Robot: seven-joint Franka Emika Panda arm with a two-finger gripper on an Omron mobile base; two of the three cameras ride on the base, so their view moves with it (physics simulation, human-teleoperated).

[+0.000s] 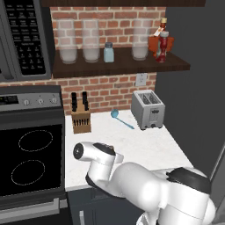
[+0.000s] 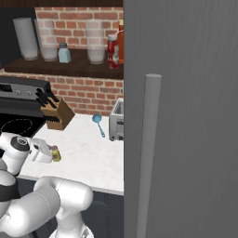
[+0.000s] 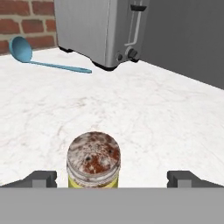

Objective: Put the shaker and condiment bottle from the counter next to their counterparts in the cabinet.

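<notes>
The yellow-green shaker (image 3: pixel 93 162) with a speckled brown-and-white cap stands upright on the white counter, between my open gripper's (image 3: pixel 113 179) two dark fingertips (image 3: pixel 41 178), which do not touch it. In the right base view the shaker (image 2: pixel 56 154) sits just past my gripper (image 2: pixel 50 154) near the counter's front left. The red condiment bottle (image 1: pixel 162 47) (image 2: pixel 113 51) stands on the dark brown cabinet shelf (image 1: pixel 118 67) at its right end, beside the orange-red flask (image 1: pixel 154 43) (image 2: pixel 121 41). The pale blue shaker (image 1: pixel 108 52) (image 2: pixel 64 53) stands among glass jars on the shelf.
A silver toaster (image 1: pixel 148 109) (image 3: pixel 96 30) and a blue ladle (image 1: pixel 121 118) (image 3: pixel 43 61) lie at the counter's back. A knife block (image 1: pixel 80 116) stands by the stove (image 1: pixel 30 154). The microwave (image 1: pixel 24 35) hangs left. A tall grey panel with a handle (image 2: pixel 186 116) blocks the right.
</notes>
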